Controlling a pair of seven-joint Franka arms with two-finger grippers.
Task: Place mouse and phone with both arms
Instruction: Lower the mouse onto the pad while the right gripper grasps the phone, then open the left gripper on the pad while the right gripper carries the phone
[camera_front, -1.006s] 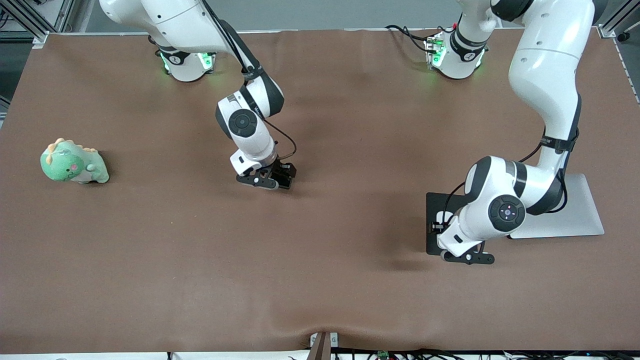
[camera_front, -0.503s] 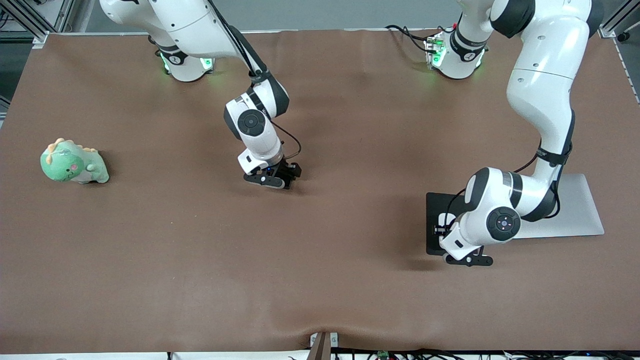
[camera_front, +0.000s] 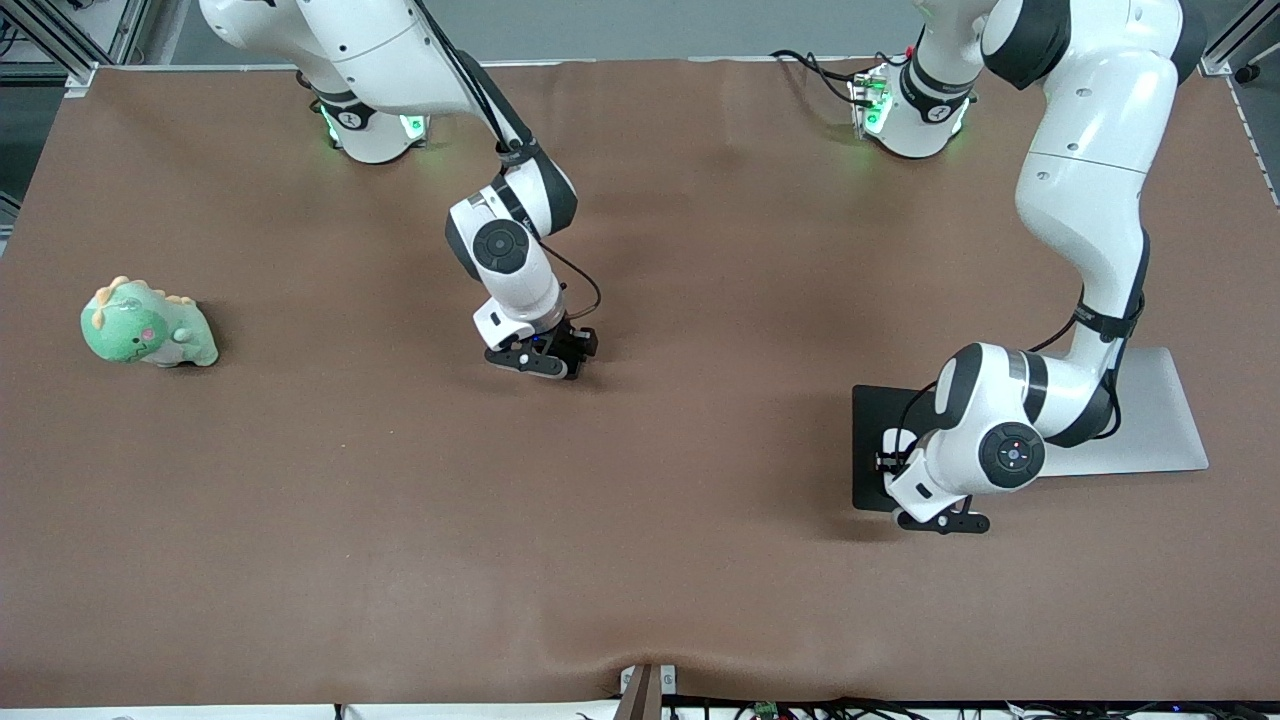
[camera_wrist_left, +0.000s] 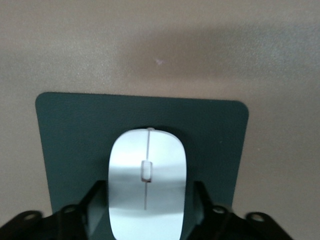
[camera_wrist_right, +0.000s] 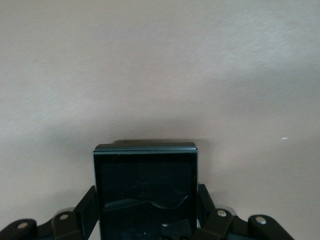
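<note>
Down at mid-counter (camera_front: 640, 540) with the right gripper (camera_wrist_right: 146, 212), clamped tight on the phone (camera_wrist_right: 145, 182), black and glossy, low on the brown surface. At the left arm's end, down with the left gripper (camera_wrist_left: 147, 212) astride the mouse (camera_wrist_left: 147, 175), white, resting on the dark pad (camera_wrist_left: 65, 130); gripping or released, cannot tell. Beside the pad, a silver slab (camera_front: 1165, 420). Toward the right arm's end, a green plush dinosaur (camera_front: 145, 328).

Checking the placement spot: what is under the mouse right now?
The mouse lies on the dark pad, between the left gripper's parted fingers. Its shell hides the pad right beneath it and whether the fingers touch it.
</note>
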